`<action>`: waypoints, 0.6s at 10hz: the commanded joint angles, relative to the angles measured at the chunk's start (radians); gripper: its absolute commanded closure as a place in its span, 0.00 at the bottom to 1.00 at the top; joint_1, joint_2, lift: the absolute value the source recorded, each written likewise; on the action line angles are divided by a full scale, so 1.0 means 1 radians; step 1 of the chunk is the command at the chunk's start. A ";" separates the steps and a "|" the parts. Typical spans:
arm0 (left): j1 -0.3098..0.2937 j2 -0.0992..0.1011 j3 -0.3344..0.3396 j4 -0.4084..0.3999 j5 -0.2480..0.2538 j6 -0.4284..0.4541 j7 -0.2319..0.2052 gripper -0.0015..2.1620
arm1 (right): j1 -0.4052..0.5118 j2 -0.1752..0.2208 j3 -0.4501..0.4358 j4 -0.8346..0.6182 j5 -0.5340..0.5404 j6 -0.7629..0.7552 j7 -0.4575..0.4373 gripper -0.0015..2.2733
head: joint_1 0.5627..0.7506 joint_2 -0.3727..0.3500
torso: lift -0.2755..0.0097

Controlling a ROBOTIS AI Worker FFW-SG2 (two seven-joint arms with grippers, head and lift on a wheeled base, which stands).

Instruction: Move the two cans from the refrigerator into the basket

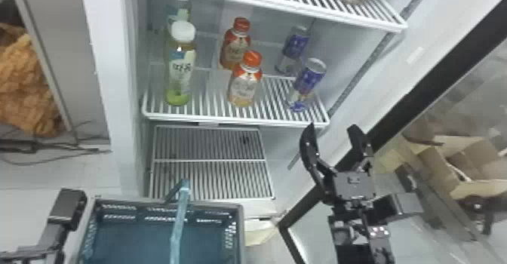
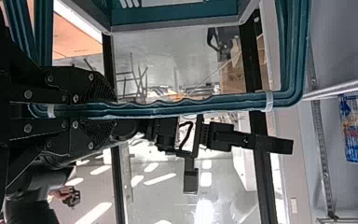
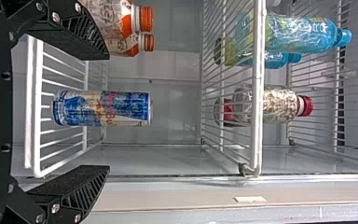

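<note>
Two blue and silver cans stand upright on the refrigerator's middle shelf at the right, the front can (image 1: pixel 310 77) before the rear can (image 1: pixel 295 47). My right gripper (image 1: pixel 332 131) is open, below and in front of them. In the right wrist view, a can (image 3: pixel 102 108) lies beyond the gap of that gripper (image 3: pixel 107 112), untouched. The teal basket (image 1: pixel 240 229) stands low at the left, its handle (image 1: pixel 177 225) raised. My left arm's black gripper part (image 1: pixel 68 210) is beside it; in the left wrist view the gripper (image 2: pixel 109 110) is shut on the handle (image 2: pixel 168 108).
Orange-capped bottles (image 1: pixel 244 84) and green-tea bottles (image 1: pixel 181 71) share the cans' shelf (image 1: pixel 234 120). Above is another shelf (image 1: pixel 279 3) with bottles. The refrigerator's side wall is close on the cans' right, and the dark door frame (image 1: pixel 407 108) slants past the right gripper.
</note>
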 commanded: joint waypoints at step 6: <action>-0.002 0.001 -0.004 0.000 0.000 0.013 0.000 0.56 | -0.028 -0.009 0.010 0.022 -0.006 0.000 0.000 0.08 | 0.70 0.03 | 0.03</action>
